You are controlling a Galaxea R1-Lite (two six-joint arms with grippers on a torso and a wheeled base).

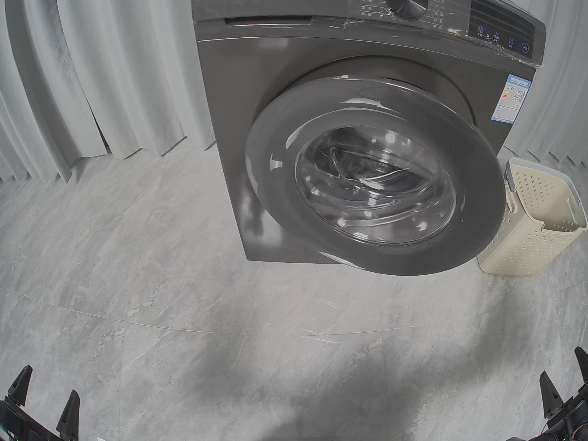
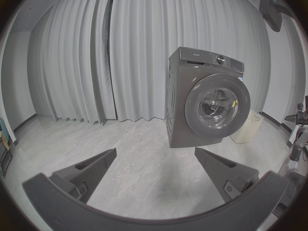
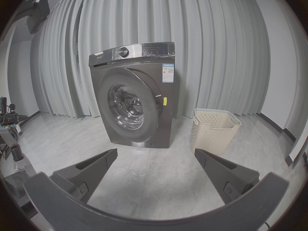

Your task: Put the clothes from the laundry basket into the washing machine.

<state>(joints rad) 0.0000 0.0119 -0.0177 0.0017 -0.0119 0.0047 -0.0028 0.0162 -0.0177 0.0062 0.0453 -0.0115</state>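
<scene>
Your left gripper (image 1: 46,393) and right gripper (image 1: 565,375) hover well above the floor (image 1: 153,246), jaws spread and empty, facing the washing machine (image 1: 367,154), laundry basket (image 1: 542,228) just beside it.

In the head view the washing machine (image 1: 233,124) is cut off at the top by the upper edge, and one side of the laundry basket (image 1: 542,215) is covered by the door (image 1: 275,154). The basket's floor is hidden by its own walls. The left gripper (image 1: 46,399) and right gripper (image 1: 566,378) are cut off by the lower edge. What lies in the drum (image 1: 375,182) cannot be told through the glass.
</scene>
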